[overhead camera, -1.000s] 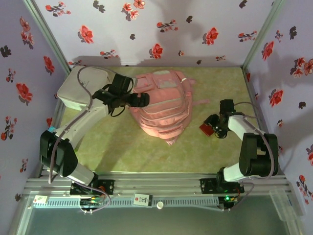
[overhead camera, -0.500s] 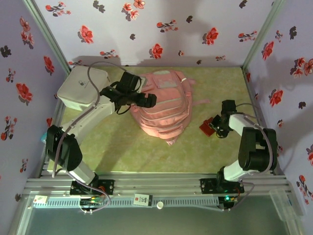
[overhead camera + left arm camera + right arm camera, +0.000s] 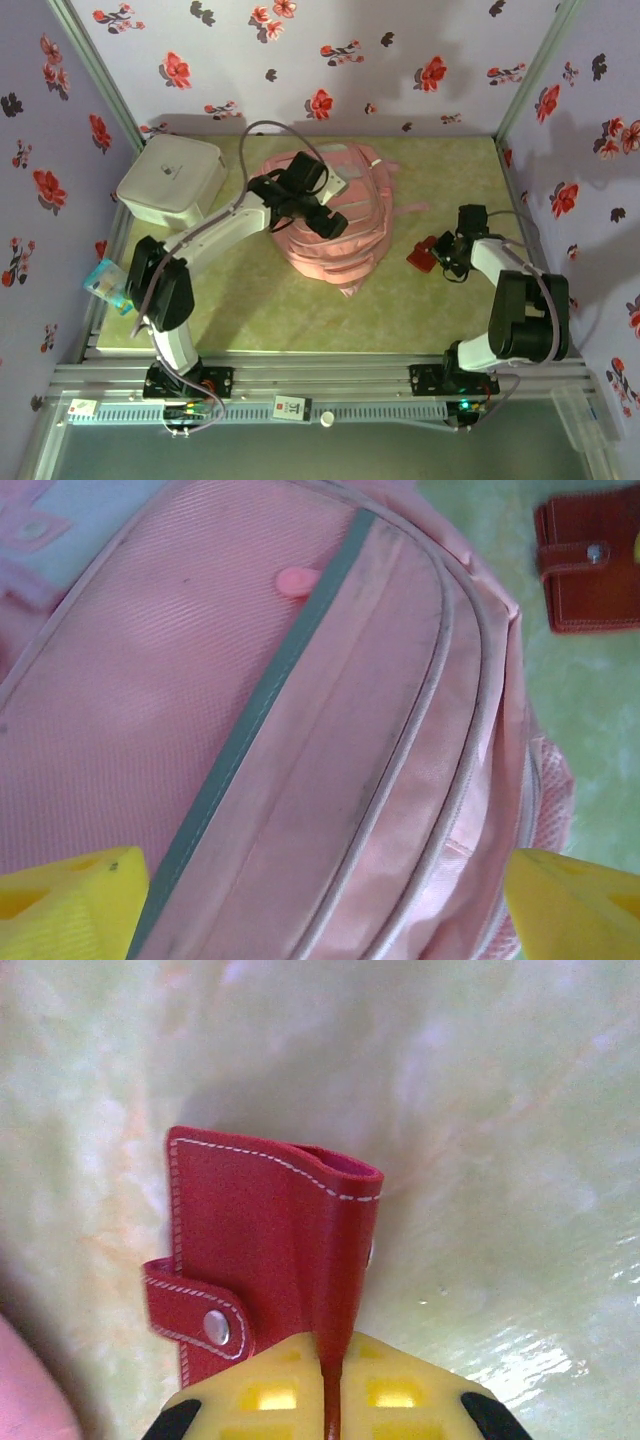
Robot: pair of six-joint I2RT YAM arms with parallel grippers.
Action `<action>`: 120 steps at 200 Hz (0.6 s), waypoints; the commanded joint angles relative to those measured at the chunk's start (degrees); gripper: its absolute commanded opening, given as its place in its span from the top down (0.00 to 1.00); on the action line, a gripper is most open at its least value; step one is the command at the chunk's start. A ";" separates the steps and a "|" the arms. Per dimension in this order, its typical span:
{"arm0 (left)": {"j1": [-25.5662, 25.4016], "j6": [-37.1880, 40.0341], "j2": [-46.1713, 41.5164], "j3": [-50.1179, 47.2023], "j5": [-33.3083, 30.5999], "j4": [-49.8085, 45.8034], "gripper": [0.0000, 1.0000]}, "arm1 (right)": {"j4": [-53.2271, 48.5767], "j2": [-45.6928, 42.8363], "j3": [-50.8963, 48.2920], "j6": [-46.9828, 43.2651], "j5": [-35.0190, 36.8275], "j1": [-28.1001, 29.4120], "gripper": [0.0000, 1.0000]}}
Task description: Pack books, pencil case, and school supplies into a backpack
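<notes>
A: Looking for the backpack [image 3: 335, 255] first.

B: Found mid-table, somewhat toward the far side. Lying flat on the green mat [image 3: 250, 310]. Pale pink, with a grey trim strip and curved zip lines across the front.

A: And hovering over it?

B: Spotted the left gripper [image 3: 335, 225] above the middle of the pack, reaching in from the left. From the left wrist: yellow fingers [image 3: 60, 905] spread wide apart, one at each lower corner. Pink fabric below, nothing pinched.

A: Turning to the right side now.

B: Found the right gripper [image 3: 442, 256] low over the mat, to the right of the pack and clear of it. Clamped tight on the red case [image 3: 420, 257], squeezing the thin edge of its cover between yellow pads [image 3: 250, 1395].

A: Lying how?

B: Roughly flat rather than tipped up on edge. White stitching along the border, a short strap with a silver snap [image 3: 216, 1327] on one side. Bowed open slightly at the far end, with a pinkish inside showing. Sitting near the right flank of the pack, with bare mat between the two.

A: Anything else worth noting?

B: Noted a white rounded box [image 3: 170, 180] in the far-left corner, left of the pack. Also something small and teal [image 3: 105, 282] at the left edge of the table; cannot tell what.
</notes>
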 commanded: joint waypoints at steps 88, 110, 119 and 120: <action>-3.14 16.00 14.45 15.62 -2.67 -13.71 0.66 | 0.19 -10.92 2.27 1.83 -5.21 -0.34 0.95; -3.15 15.68 14.43 15.42 -5.21 -12.43 0.78 | -0.20 -12.15 2.71 2.00 -5.35 -0.34 0.94; -3.14 15.65 14.15 15.34 -5.92 -12.14 0.82 | -0.47 -12.64 2.90 2.06 -5.47 -0.34 0.94; -3.14 15.67 14.12 15.38 -5.94 -12.13 0.82 | -0.46 -12.71 2.89 2.03 -5.48 -0.34 0.94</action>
